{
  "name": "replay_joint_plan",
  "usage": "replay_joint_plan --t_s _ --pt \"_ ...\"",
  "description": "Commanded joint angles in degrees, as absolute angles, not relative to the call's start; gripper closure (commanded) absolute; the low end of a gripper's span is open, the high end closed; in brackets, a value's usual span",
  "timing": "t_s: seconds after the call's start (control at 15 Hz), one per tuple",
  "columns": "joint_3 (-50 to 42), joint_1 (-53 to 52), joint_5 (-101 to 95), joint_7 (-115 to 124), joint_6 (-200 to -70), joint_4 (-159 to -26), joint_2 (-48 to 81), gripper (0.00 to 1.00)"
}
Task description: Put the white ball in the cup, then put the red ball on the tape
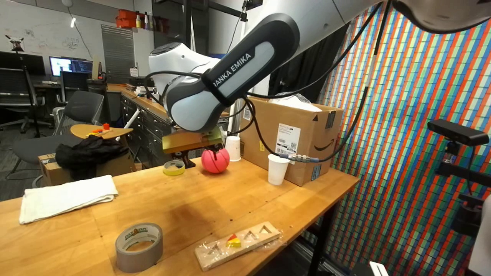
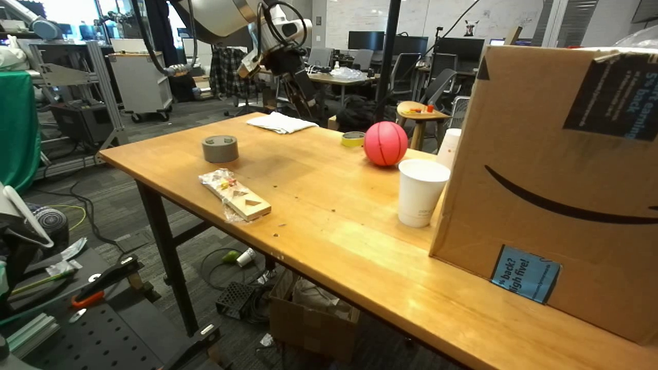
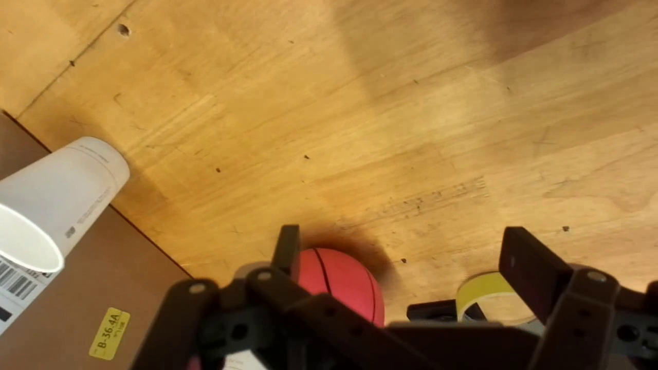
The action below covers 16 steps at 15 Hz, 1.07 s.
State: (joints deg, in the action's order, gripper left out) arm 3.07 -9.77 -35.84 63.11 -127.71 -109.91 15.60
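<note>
The pinkish-red ball (image 1: 215, 161) rests on the table in both exterior views (image 2: 385, 144). In the wrist view the red ball (image 3: 342, 282) is partly hidden by one finger. My gripper (image 3: 406, 246) is open and holds nothing; it hovers above the table near the ball (image 1: 197, 155), and also shows in an exterior view (image 2: 306, 103). The white cup (image 1: 277, 170) (image 2: 421, 195) stands upright by the cardboard box; it also shows in the wrist view (image 3: 67, 190). The grey duct tape (image 1: 140, 249) lies flat near a table edge (image 2: 220, 149). The white ball does not show in any view.
A cardboard box (image 1: 291, 134) stands beside the cup. A second white cup (image 1: 233, 147) is behind the red ball. A yellow tape roll (image 1: 174, 168) lies beside the ball. A wooden strip (image 1: 238, 245) in plastic and a folded white cloth (image 1: 69, 197) lie on the table.
</note>
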Motion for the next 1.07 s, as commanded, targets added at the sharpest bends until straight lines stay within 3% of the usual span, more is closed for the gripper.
replay_joint_plan --t_s 0.0,1.0 --pt "1.5 -11.2 -36.9 63.5 -127.3 -101.6 21.6 0.0" --pt "-5.8 -9.8 -36.5 64.1 -127.6 -87.0 32.6 0.0"
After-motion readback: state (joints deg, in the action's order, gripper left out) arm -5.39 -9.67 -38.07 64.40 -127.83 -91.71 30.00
